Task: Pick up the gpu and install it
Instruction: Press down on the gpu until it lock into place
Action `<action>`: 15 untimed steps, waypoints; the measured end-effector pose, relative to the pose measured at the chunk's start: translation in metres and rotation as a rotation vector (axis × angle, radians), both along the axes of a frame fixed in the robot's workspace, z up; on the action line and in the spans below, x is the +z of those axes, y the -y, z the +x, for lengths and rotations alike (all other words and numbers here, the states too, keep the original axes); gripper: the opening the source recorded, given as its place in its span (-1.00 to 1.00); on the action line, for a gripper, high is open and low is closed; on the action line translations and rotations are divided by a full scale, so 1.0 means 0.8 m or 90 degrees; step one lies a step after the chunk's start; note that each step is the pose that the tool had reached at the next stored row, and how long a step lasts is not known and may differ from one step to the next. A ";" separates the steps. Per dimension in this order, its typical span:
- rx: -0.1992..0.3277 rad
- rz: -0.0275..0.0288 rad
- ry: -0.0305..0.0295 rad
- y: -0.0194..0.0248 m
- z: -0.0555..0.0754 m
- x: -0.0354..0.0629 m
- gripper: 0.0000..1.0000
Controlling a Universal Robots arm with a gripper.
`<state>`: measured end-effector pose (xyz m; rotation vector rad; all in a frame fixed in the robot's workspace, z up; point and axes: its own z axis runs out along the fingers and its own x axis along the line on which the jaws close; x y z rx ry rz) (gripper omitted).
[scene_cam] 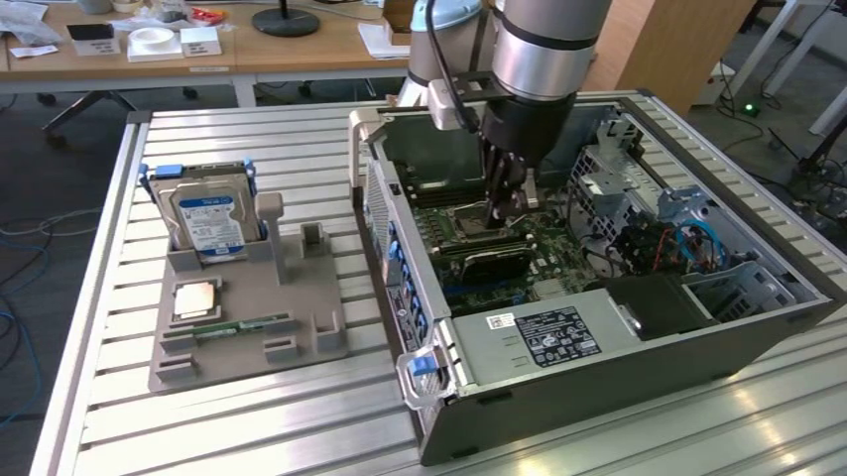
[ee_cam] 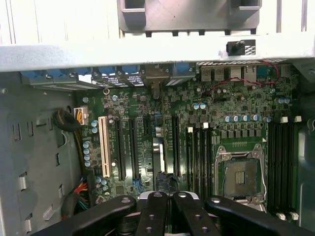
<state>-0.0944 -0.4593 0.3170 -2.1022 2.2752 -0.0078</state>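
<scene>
Arm (scene_cam: 541, 45): cylindrical links, brushed silver-grey metal w/ a black band round the upper section and a pale blue-grey joint cap behind it. Wrist section: black housing, narrower than the link above. Cable: black, runs down the outside of the link to a small light-coloured box at the wrist. Gripper (ee_cam: 165, 206): matte black linkage bars w/ rounded ends, silver pivot screws at each joint; fingers (ee_cam: 152, 216) black, slim.

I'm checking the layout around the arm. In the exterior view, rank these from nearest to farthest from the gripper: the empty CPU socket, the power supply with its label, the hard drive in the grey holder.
1. CPU socket: on the motherboard, right by the shut gripper.
2. Power supply: inside the case, at its near end.
3. Hard drive: outside the case, upright in the grey holder, toward the exterior view's left.
</scene>
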 end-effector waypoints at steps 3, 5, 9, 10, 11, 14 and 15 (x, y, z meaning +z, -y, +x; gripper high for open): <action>0.000 0.0000 0.0000 -0.0019 -0.001 -0.002 -0.79; 0.000 0.0000 0.0000 -0.0031 -0.001 -0.003 -0.79; 0.000 0.0000 0.0000 -0.0045 -0.001 -0.008 -0.79; 0.000 0.0001 0.0000 -0.0048 -0.001 -0.010 -0.79; 0.000 0.0000 0.0000 -0.0050 -0.001 -0.012 -0.79; 0.000 0.0000 0.0000 -0.0054 -0.001 -0.017 -0.79; 0.000 0.0000 0.0000 -0.0056 -0.001 -0.017 -0.79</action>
